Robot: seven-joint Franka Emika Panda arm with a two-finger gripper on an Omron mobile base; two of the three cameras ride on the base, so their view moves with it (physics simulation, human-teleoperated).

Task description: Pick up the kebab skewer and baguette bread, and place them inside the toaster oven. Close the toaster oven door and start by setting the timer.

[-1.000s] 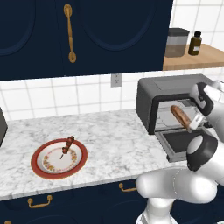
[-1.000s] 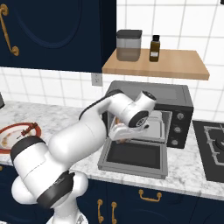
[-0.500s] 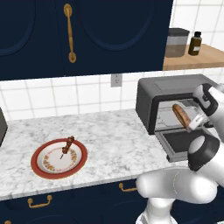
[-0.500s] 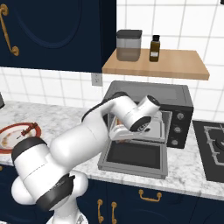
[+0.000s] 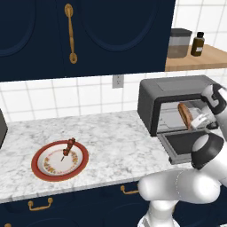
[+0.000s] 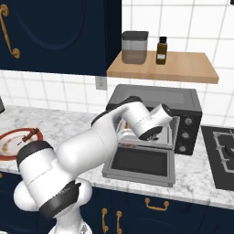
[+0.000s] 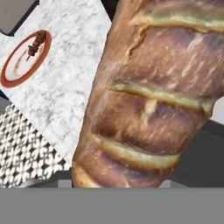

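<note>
Golden-brown scored baguette bread (image 7: 148, 96): close against the hand camera, right of centre in the hand view; in the left base view at right of centre, inside the oven mouth.
Gripper (image 5: 198, 119): clenched on the bread at the oven opening.
Dark grey drop-down toaster oven door (image 6: 140, 163): lying open, lower centre of the right base view.
Dark grey boxy toaster oven (image 5: 174, 89): on the marble counter (image 5: 111, 137), right side.
Kebab skewer of dark meat chunks (image 5: 68, 146): on the red-rimmed round plate (image 5: 44, 153), lower left.
</note>
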